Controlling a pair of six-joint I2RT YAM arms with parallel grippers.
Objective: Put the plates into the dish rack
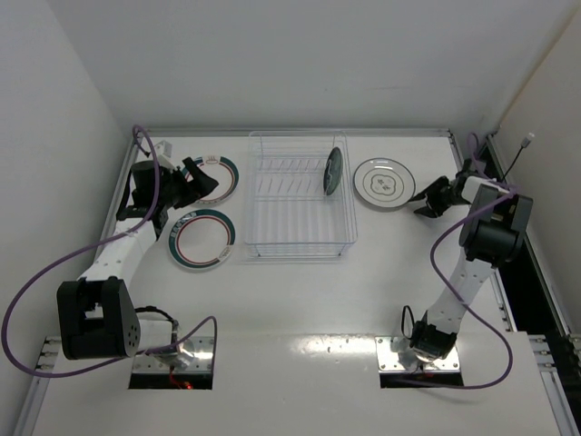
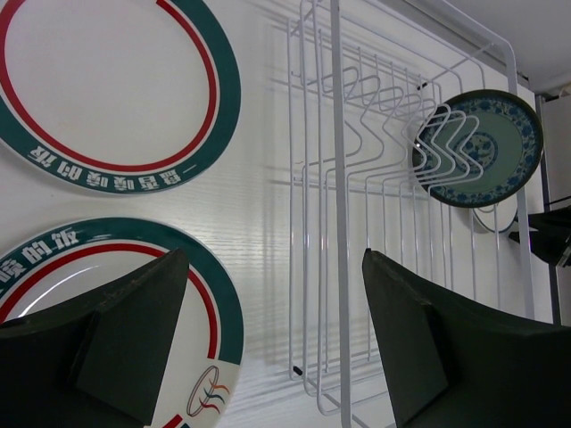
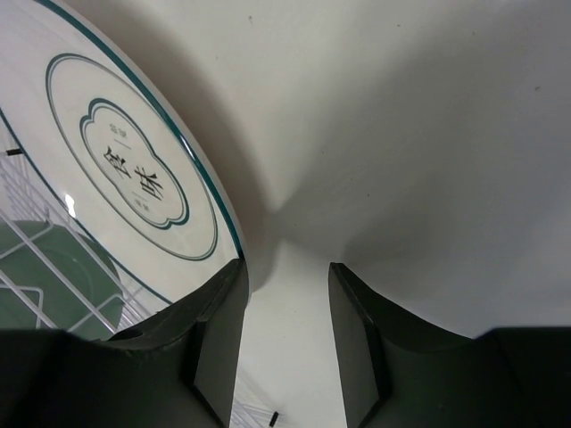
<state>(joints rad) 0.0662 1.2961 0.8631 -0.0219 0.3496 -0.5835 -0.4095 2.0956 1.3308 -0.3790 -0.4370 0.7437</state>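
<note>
Left gripper, jaws apart, hovers over a white round plate with green-and-red rim. Right gripper, jaws apart, sits at the edge of the pale grey ringed plate.

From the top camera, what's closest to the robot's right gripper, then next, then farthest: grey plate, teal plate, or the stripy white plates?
1. Grey plate, on the table beside the right gripper.
2. Teal plate, upright in the dish rack's right end.
3. Front white plate and rear white plate, far left past the rack; too close to rank.
</note>
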